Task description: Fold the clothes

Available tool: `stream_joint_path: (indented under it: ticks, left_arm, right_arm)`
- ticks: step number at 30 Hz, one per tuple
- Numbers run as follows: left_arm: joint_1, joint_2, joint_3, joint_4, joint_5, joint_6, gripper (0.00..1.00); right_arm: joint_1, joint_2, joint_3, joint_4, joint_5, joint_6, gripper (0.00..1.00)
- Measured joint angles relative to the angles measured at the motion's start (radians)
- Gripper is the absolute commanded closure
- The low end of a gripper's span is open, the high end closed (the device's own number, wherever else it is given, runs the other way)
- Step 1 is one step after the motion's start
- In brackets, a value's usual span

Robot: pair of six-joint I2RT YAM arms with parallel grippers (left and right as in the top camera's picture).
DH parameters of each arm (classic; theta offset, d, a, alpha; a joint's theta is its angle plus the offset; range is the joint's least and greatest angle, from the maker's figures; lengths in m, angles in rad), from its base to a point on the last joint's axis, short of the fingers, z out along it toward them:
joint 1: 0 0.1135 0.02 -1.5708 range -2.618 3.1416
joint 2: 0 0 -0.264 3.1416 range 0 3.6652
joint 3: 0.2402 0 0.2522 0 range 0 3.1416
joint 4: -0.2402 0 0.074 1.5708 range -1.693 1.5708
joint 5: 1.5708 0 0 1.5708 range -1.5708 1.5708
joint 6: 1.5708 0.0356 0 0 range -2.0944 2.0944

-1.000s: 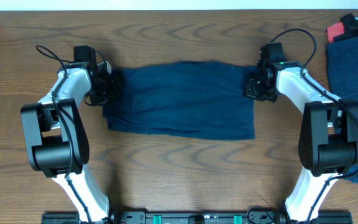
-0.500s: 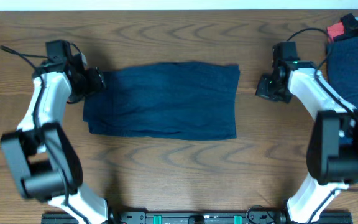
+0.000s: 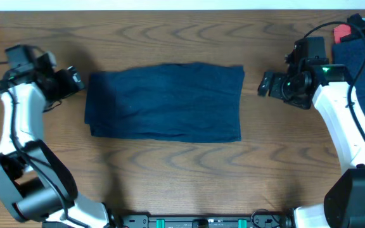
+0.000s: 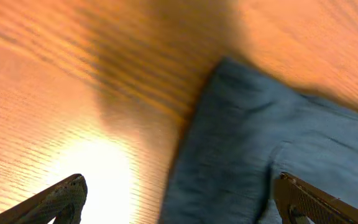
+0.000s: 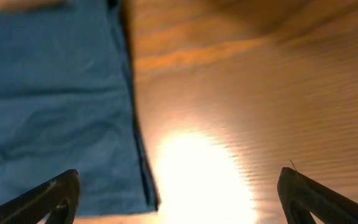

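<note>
Since the earlier frame both arms have backed off the folded dark navy blue soft-fabric garment, which lies flat between them, long axis left-right. I see the left gripper just off its left edge, nearer; the right gripper stands farther off its right edge. Both jaws are spread wide and empty.

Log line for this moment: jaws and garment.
left jaws: open, clear of garment | right jaws: open, clear | garment: flat rectangle

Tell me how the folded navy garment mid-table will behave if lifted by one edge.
The garment looks soft and wrinkled, so it would probably droop limply. Its stacked layers would likely slide apart, undoing the fold.
</note>
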Motion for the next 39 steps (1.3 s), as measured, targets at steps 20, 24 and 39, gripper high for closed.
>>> stream_joint_path:
  ticks: [20, 24, 39]
  left_arm:
    - [0.108, 0.259, 0.010, -0.008, 0.289, 0.123, 0.03]
    - [0.106, 0.276, 0.028, -0.048, 0.318, 0.135, 0.04]
    - [-0.038, 0.304, 0.032, -0.203, 0.303, 0.167, 0.71]
  right_arm:
    - [0.140, 0.000, 0.000, -0.010, -0.049, -0.099, 0.01]
    - [0.145, 0.000, 0.000, -0.004, -0.049, -0.103, 0.01]
    - [0.149, 0.000, 0.000, 0.002, -0.082, -0.108, 0.13]
